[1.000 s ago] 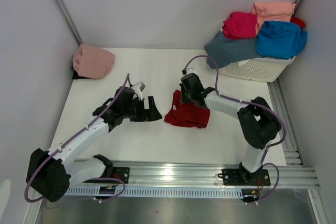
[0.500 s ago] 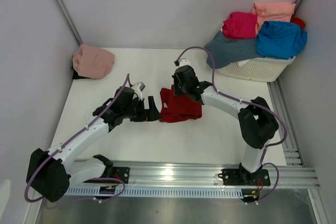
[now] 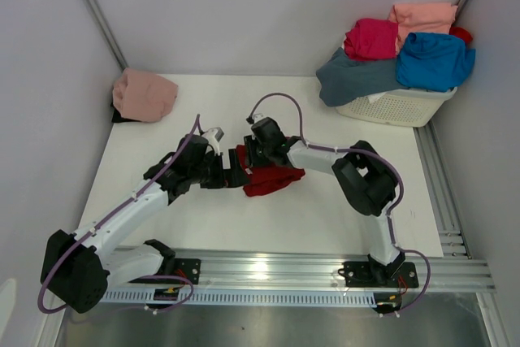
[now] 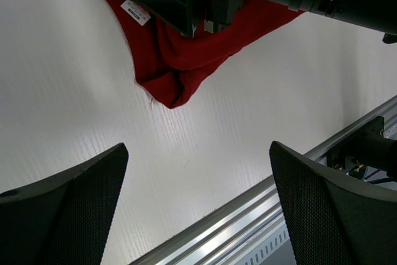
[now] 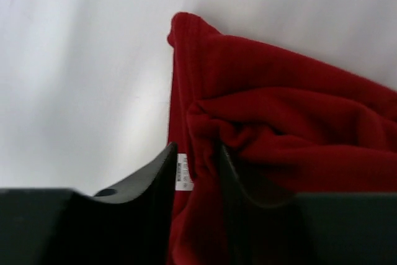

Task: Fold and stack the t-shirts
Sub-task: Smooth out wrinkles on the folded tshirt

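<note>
A dark red t-shirt (image 3: pixel 275 178) lies bunched at the table's middle. In the left wrist view it shows as t-shirt (image 4: pixel 186 66); in the right wrist view as t-shirt (image 5: pixel 298 110). My right gripper (image 3: pixel 250 157) sits on its left end. In the right wrist view the right gripper (image 5: pixel 195 156) has its jaws parted, with a loose fold and a white label (image 5: pixel 183 172) between them. My left gripper (image 3: pixel 236 170) stands wide open just left of the cloth, close to the right gripper. The left gripper (image 4: pixel 197 150) holds nothing, with bare table beneath.
A dusty pink folded shirt (image 3: pixel 145 93) lies at the back left. A white basket (image 3: pixel 402 107) at the back right carries magenta (image 3: pixel 371 38), blue (image 3: pixel 435 61), salmon (image 3: pixel 422 14) and slate (image 3: pixel 357 77) shirts. A metal rail (image 3: pixel 325 270) runs along the near edge.
My right arm has swept left, dragging the red t-shirt up to my left gripper, and its jaws have parted. The left arm has not moved.
</note>
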Robot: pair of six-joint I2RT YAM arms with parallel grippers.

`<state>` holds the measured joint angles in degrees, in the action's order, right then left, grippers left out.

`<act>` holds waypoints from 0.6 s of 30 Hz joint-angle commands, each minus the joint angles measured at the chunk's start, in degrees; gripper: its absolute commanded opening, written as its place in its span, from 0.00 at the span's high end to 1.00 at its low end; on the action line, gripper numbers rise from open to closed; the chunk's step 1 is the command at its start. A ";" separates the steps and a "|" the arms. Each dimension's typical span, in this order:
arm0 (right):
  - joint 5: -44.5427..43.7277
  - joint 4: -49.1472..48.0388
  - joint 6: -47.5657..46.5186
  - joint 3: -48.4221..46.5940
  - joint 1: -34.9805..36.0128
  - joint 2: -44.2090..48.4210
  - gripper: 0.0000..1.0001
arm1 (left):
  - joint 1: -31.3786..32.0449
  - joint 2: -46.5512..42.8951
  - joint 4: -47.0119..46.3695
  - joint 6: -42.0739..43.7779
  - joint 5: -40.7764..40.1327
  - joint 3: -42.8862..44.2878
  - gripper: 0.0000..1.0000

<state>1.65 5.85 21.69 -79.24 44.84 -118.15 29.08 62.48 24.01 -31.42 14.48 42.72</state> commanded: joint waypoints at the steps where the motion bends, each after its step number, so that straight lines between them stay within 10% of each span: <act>1: 4.24 0.84 1.42 0.22 1.04 1.76 0.57 | 0.36 -0.34 -0.19 0.66 -0.68 1.40 0.01; 8: -3.04 -0.23 -3.85 2.16 1.22 15.13 0.42 | 0.36 0.45 -0.80 0.48 -0.51 1.31 0.01; 18: -2.98 -12.77 -2.72 18.22 -0.89 33.23 0.45 | 0.36 0.54 -1.60 -0.22 0.37 0.79 0.01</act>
<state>-1.06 0.58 17.93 -67.11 45.21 -88.92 29.10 63.07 24.14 -31.46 14.17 42.72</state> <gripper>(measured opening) 0.572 0.993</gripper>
